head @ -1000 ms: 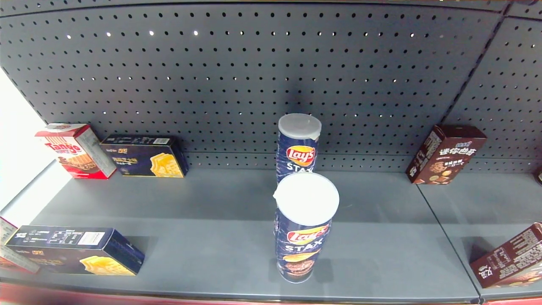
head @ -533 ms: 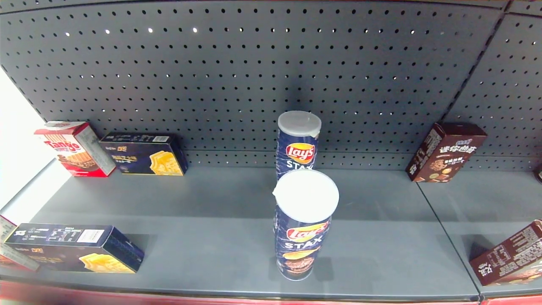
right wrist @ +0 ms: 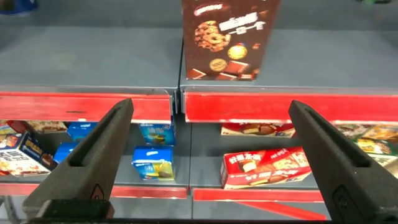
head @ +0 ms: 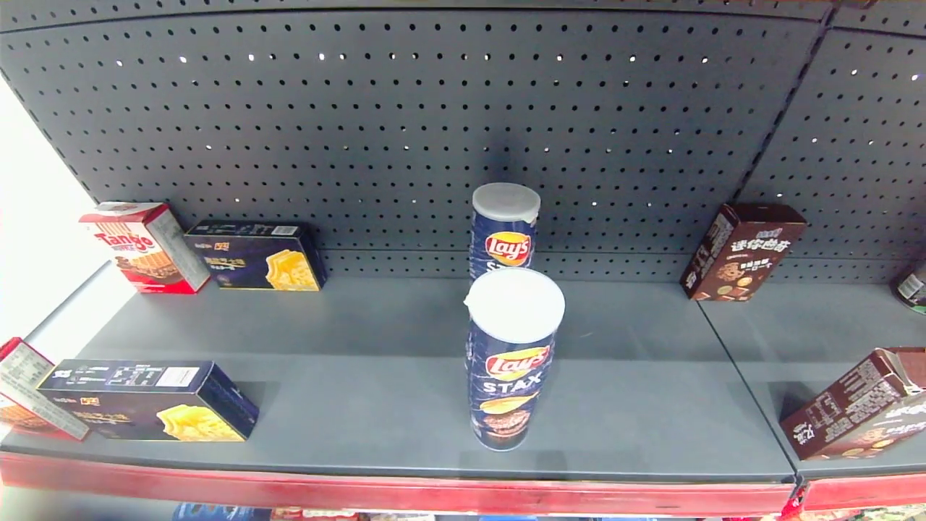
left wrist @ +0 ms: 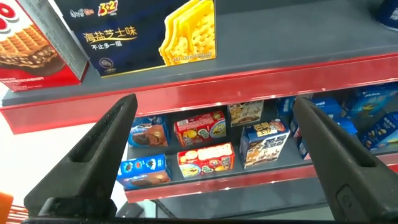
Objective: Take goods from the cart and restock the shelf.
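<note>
The head camera had drawn back, baring the shelf's [head: 376, 412] red lip; nothing on it moved. The front can [head: 512, 362] and rear can [head: 504, 231] stood mid-shelf. The left gripper [left wrist: 214, 104] and right gripper [right wrist: 211, 107] faced the shelf front, jaws spread and empty, so the robot was probably off for more goods.

Left end effector [left wrist: 214, 104]: both black fingers [left wrist: 102, 146] spread wide, nothing between them.

Facing the shelf [left wrist: 249, 78] front; its edge strip is red, its deck grey.

On the deck, at the front edge: navy box [left wrist: 137, 31] with a yellow cracker picture, lying on its long side. Red box [left wrist: 37, 56] with a wafer picture sits just beside it, touching or nearly so; cannot tell which.

Lower shelf [left wrist: 249, 182], also red-edged, seen between the fingers. It carries small packs in rows: blue packs [left wrist: 147, 152], red packs [left wrist: 202, 143], a blue and white pack [left wrist: 264, 146]. More blue packs [left wrist: 373, 121] sit beyond the far finger.
</note>
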